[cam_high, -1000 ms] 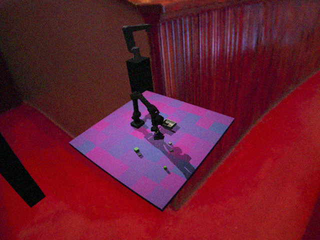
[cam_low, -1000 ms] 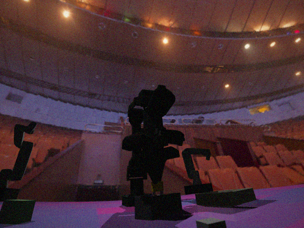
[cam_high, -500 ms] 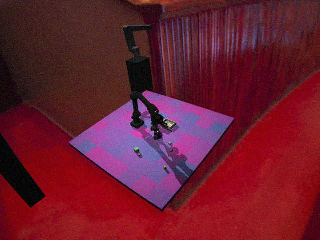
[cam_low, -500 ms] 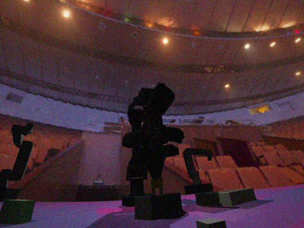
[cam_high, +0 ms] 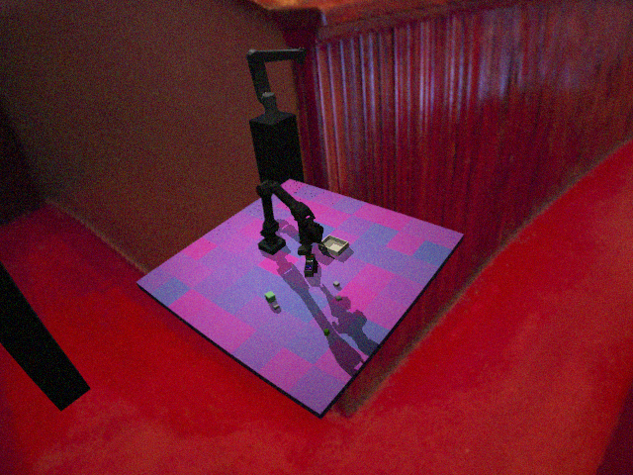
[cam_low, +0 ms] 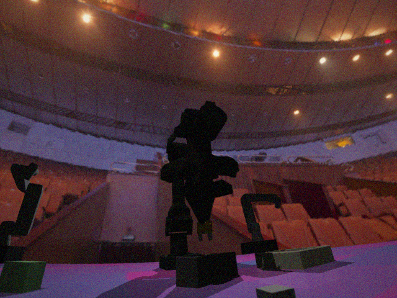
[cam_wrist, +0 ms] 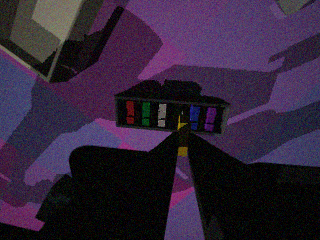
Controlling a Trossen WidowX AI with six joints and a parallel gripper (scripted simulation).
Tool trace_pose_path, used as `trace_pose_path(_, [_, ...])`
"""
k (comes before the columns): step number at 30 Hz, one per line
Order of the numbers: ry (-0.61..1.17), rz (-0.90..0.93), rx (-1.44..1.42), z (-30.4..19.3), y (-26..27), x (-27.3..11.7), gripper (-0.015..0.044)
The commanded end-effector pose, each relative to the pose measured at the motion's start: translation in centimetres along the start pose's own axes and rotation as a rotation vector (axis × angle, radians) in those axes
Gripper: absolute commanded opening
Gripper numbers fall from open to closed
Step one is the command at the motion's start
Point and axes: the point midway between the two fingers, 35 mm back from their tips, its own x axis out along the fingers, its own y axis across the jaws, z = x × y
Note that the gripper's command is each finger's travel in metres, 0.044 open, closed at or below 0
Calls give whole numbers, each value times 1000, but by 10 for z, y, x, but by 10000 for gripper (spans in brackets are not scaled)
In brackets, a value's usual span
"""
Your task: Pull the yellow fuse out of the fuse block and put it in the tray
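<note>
At the far left of the wrist view, near the top corner, sits the shallow pale square tray (cam_wrist: 42,30) with its raised rim, well apart from everything else on the purple-and-pink chequered counter (cam_wrist: 235,30). Moving right, the dark rectangular fuse block (cam_wrist: 171,114) lies below the gripper, its slots showing a small red fuse (cam_wrist: 130,112), a green fuse (cam_wrist: 146,113) and a white fuse (cam_wrist: 161,114), then the vacated gap, then a blue fuse (cam_wrist: 195,116) and a purple fuse (cam_wrist: 210,119). In line with that gap hangs the small yellow blade fuse (cam_wrist: 182,150), pinched by its upper body in the black parallel-jaw gripper (cam_wrist: 182,145), whose fingers stand nearly together, clamped on it. From the exterior view the yellow fuse appears lifted clear above the block, its two prongs pointing down with open air under them. It is likely a light, stiff little plastic piece with smooth flat faces, so the weight is no trouble, but it could slip or swivel between the pads if jolted; a hold across the broad faces of the head, as it looks here, seems the soundest. The carry leftward to the tray probably passes over the red, green and white fuses, so height should be kept until the block is well behind.
</note>
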Motion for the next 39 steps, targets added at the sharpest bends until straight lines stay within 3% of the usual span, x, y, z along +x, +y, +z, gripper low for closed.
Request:
trace_pose_path(1, [-2,5,1,6,5,-2,0])
trace_pose_path(22, [-8,17,2,79,95,-4,0])
trace_pose_path(39, [-11,22,2,111,180,-6,0])
